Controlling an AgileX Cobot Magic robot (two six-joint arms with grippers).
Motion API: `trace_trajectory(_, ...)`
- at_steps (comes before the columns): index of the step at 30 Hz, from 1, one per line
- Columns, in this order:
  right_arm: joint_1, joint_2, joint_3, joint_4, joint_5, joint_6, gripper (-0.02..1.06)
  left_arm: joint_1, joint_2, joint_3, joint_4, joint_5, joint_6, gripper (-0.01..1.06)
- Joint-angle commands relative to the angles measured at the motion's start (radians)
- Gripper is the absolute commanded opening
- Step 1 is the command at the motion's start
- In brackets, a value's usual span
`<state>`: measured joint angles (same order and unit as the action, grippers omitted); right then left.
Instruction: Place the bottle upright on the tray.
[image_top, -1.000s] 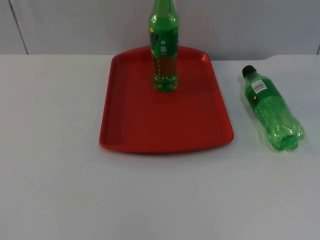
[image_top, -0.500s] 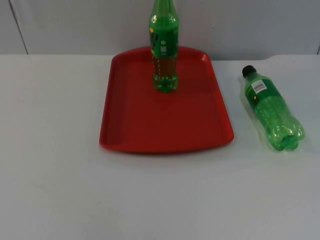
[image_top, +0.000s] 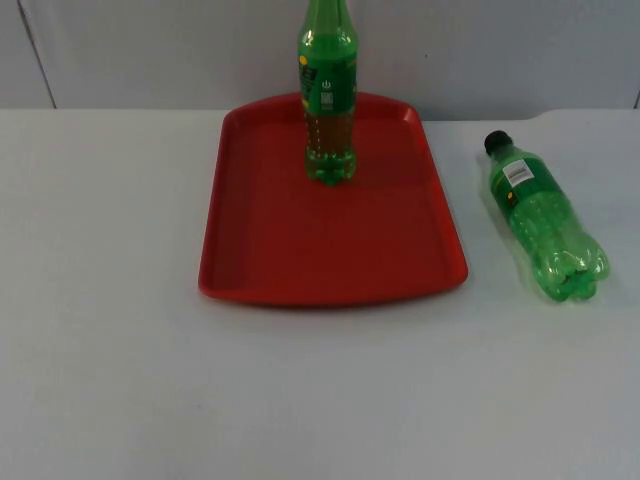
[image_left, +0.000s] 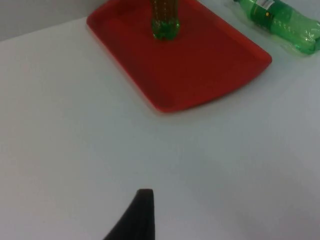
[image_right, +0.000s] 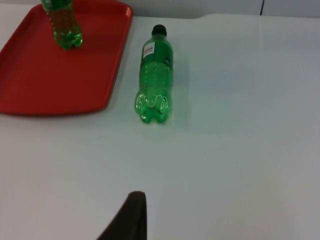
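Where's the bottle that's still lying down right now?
The lying bottle rests on the white table just right of the red tray, cap toward the wall.

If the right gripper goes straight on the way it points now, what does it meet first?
Probably the lying bottle, base end first: in the right wrist view it lies on the table ahead of the fingertip, with bare table between. Depth is unclear, so the gripper might touch the table first.

The overhead camera looks down and forward at the red tray (image_top: 330, 240). Both wrist cameras sit low, well back from that tray (image_left: 185, 65), sharing it (image_right: 55, 75) and the lying bottle (image_right: 154, 75).
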<state>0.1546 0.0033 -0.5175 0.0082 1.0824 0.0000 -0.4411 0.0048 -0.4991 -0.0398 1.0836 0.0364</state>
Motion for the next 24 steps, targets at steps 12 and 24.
trace_trajectory(12, -0.002, -0.003, 0.002, -0.002, -0.003, -0.016, 1.05, -0.007, -0.005, 0.004, 0.032, -0.009, -0.029, 1.05)
trace_trajectory(24, -0.002, -0.003, 0.002, -0.002, -0.005, -0.016, 1.05, -0.007, -0.005, 0.004, 0.032, -0.009, -0.029, 1.05)
